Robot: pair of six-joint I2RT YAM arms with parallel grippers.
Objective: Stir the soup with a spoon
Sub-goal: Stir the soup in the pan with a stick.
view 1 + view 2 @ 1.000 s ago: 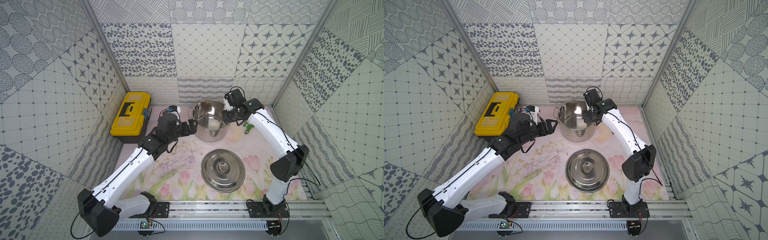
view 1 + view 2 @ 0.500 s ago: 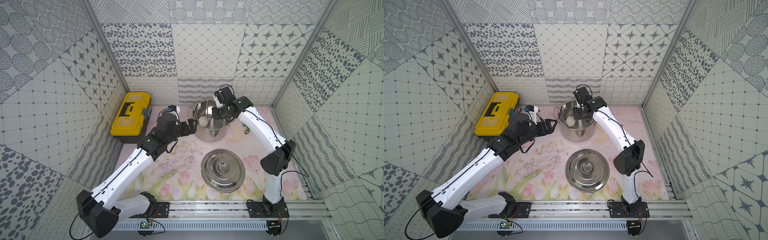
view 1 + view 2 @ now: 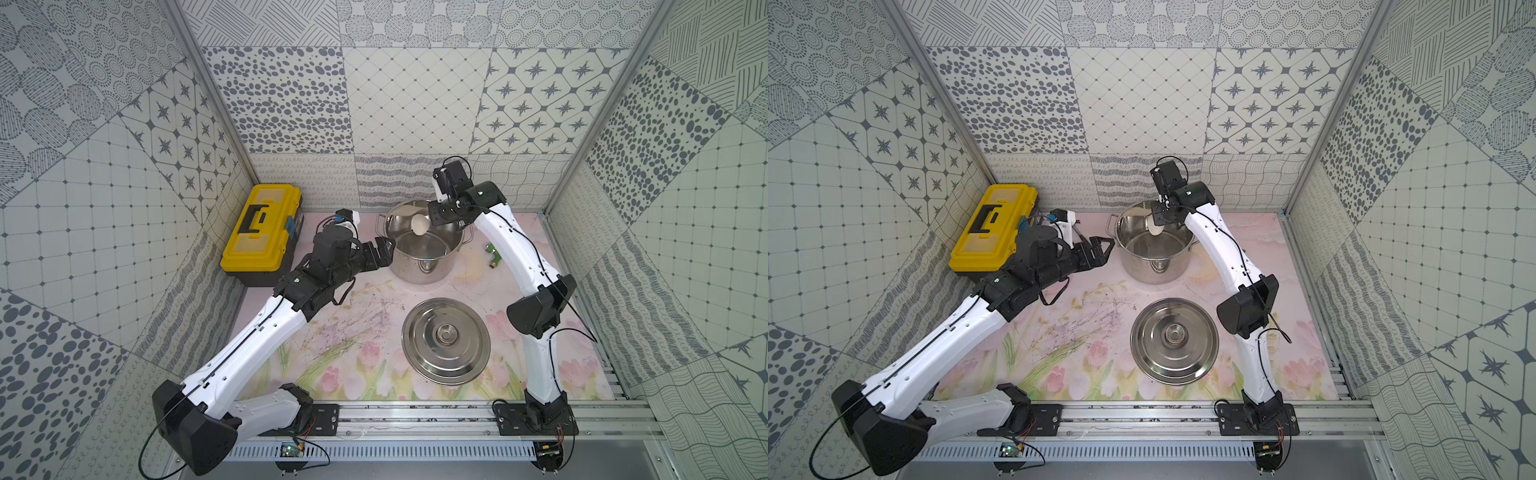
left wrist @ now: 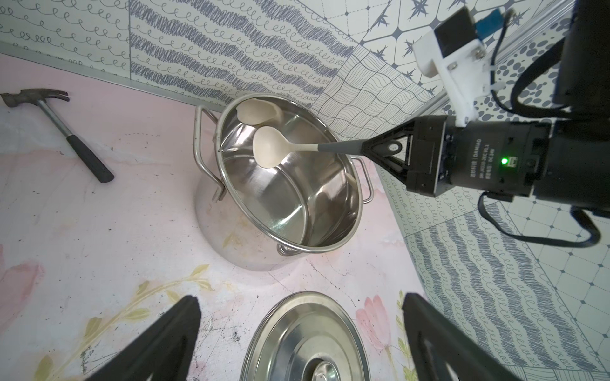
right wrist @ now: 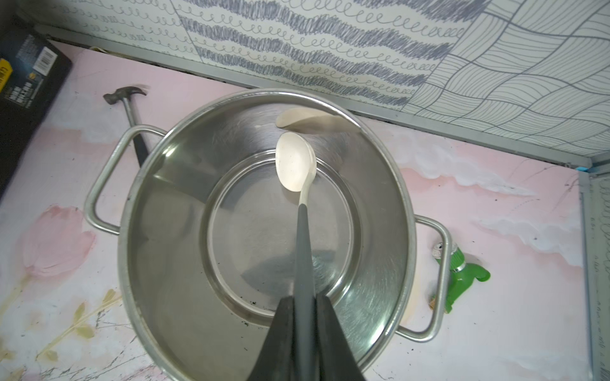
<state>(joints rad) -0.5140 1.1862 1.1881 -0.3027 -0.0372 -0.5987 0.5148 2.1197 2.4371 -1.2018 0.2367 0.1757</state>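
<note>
We hold the long ladle-like spoon with a cream-white oval bowl and slim dark grey handle [image 5: 302, 211] in the right pincer [image 5: 304, 303], which is clamped on the handle near its end, so the bowl hangs within the mouth of the polished stainless-steel pot [image 5: 379, 231], near its back wall. The left pincer [image 3: 382, 252] stands wide open and empty just beside the pot. We judge the spoon light and stiff, and its smooth handle may swivel between the pads, so we grip the grey handle, never the glossy bowl.

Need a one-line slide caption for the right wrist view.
Right gripper shut on the spoon, its cream bowl held over the open steel pot.
</note>
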